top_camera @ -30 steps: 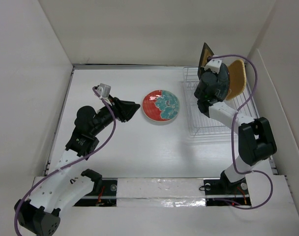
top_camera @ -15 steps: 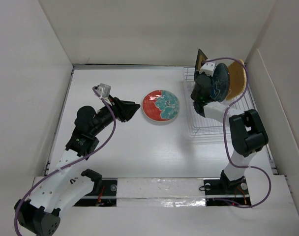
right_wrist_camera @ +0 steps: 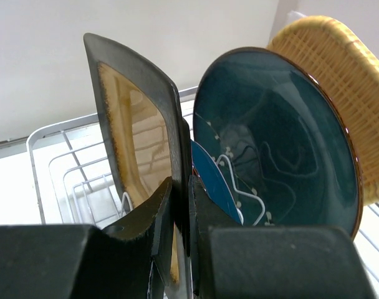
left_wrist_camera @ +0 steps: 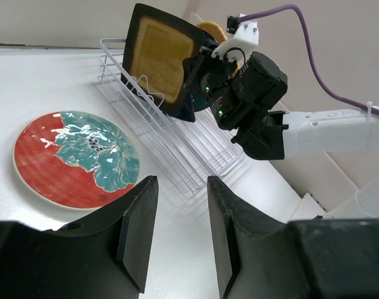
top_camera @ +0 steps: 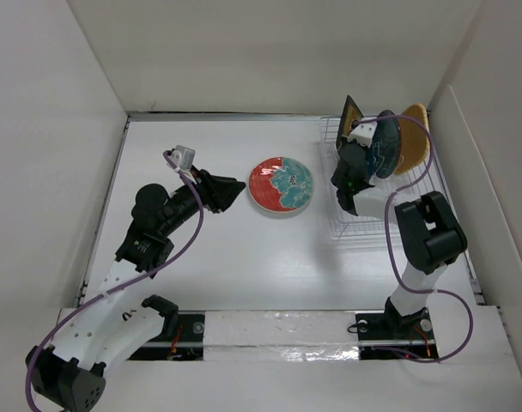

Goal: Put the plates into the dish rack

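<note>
My right gripper (right_wrist_camera: 180, 184) is shut on the lower edge of the square mustard-yellow plate with a black rim (right_wrist_camera: 130, 112), holding it upright at the far left end of the white wire dish rack (top_camera: 351, 225). Behind it in the rack stand a blue leaf-shaped plate (right_wrist_camera: 209, 173), the round dark teal plate (right_wrist_camera: 283, 137) and the orange plate (right_wrist_camera: 339, 68). The red-and-teal patterned plate (top_camera: 282, 186) lies flat on the table left of the rack. My left gripper (top_camera: 235, 187) is open and empty, hovering just left of that plate (left_wrist_camera: 77, 159).
White walls close in the table on the left, back and right. The rack (left_wrist_camera: 177, 146) sits against the back right corner. The right arm's purple cable (top_camera: 390, 249) loops over the rack's near side.
My right arm has shifted left and brought the mustard plate a little lower and closer to the rack's left end. The left arm and the patterned plate have not moved.
</note>
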Motion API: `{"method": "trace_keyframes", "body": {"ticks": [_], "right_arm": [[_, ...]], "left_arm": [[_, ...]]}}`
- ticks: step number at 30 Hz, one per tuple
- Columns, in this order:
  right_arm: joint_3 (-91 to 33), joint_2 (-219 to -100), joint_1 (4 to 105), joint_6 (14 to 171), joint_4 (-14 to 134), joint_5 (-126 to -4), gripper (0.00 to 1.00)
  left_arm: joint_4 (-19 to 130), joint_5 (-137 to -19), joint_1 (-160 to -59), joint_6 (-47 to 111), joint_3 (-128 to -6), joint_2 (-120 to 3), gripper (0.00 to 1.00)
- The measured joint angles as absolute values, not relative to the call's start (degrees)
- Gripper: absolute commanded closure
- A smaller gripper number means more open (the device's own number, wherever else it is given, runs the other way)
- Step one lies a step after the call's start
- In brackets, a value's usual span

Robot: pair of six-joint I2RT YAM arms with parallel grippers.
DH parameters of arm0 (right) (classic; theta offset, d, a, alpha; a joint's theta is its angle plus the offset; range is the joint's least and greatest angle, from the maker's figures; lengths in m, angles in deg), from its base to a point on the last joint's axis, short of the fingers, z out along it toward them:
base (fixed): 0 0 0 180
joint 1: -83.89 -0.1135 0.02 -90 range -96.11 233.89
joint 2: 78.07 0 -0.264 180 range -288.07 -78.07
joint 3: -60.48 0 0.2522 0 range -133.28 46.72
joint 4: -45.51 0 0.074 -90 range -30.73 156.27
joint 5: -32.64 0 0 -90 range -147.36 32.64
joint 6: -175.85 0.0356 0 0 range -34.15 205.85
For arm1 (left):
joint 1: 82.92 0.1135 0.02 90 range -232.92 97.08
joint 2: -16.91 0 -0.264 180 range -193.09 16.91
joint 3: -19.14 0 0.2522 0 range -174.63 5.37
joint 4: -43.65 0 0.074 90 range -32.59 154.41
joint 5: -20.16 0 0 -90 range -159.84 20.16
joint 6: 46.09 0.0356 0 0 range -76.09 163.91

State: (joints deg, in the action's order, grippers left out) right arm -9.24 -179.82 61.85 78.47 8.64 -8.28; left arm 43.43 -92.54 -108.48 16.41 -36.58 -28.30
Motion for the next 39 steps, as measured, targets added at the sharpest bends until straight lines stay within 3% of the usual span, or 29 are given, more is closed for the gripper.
{"method": "trace_keyframes", "body": {"ticks": [3, 8, 13, 25, 31, 35, 37, 39], "right_arm": [[-8.37, -179.82, 61.30, 78.91, 7.31, -6.88, 0.97], [-7.04, -179.78, 60.12, 79.30, 5.52, -3.87, 0.76], [-5.94, -178.71, 59.42, 81.77, 6.83, -1.75, 0.65], [-6.01, -170.57, 60.39, 93.21, 21.91, -4.11, 0.61], [-5.79, -166.68, 61.00, 97.10, 27.22, -8.55, 0.50], [-5.64, -161.72, 61.00, 98.71, 30.70, -11.95, 0.46], [-5.59, -158.73, 61.04, 99.46, 31.50, -13.66, 0.46], [-4.94, -155.56, 61.19, 100.35, 32.23, -15.95, 0.67]], "left_arm": [[43.46, -92.73, -108.48, 16.39, -36.58, -28.58, 0.66], [43.39, -93.11, -108.48, 16.21, -36.58, -28.69, 0.66], [43.08, -93.61, -108.48, 15.77, -36.58, -28.95, 0.66], [42.17, -95.01, -108.48, 14.59, -36.30, -30.66, 0.65], [42.17, -95.36, -108.48, 14.20, -36.30, -35.86, 0.66], [42.45, -96.36, -107.52, 13.17, -36.30, -41.04, 1.00], [42.41, -96.63, -106.95, 12.63, -36.30, -43.29, 1.00], [42.43, -96.45, -106.58, 12.30, -36.32, -45.17, 1.00]]}}
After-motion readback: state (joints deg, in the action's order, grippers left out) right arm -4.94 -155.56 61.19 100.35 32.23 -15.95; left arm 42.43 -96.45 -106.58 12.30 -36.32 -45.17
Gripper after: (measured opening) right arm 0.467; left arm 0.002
